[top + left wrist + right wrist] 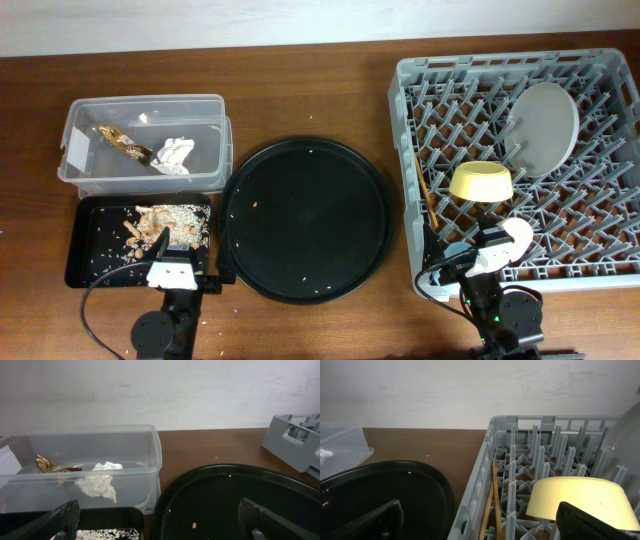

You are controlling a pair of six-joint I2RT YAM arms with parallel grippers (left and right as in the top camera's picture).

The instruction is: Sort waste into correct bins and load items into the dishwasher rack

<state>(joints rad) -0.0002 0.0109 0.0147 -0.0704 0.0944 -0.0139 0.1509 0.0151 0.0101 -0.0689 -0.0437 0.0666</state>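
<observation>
The clear tub (142,143) holds the crumpled white tissue (173,155) and the gold-brown wrapper (126,143); both also show in the left wrist view, tissue (101,482) and wrapper (46,464). The shallow black tray (88,262) holds food scraps and crumbs (160,224). The grey rack (600,240) holds the pale plate (545,125) on edge, the upturned yellow bowl (481,181) and the chopsticks (428,195) along its left side. My left gripper (175,270) is open and empty at the tray's front edge. My right gripper (492,250) is open and empty at the rack's front. The cups are partly in view by my right gripper.
The big round black tray (305,220) lies between the bins and the rack, with a few crumbs on it. In the right wrist view the bowl (580,500) and chopsticks (492,505) lie just inside the rack wall (475,495).
</observation>
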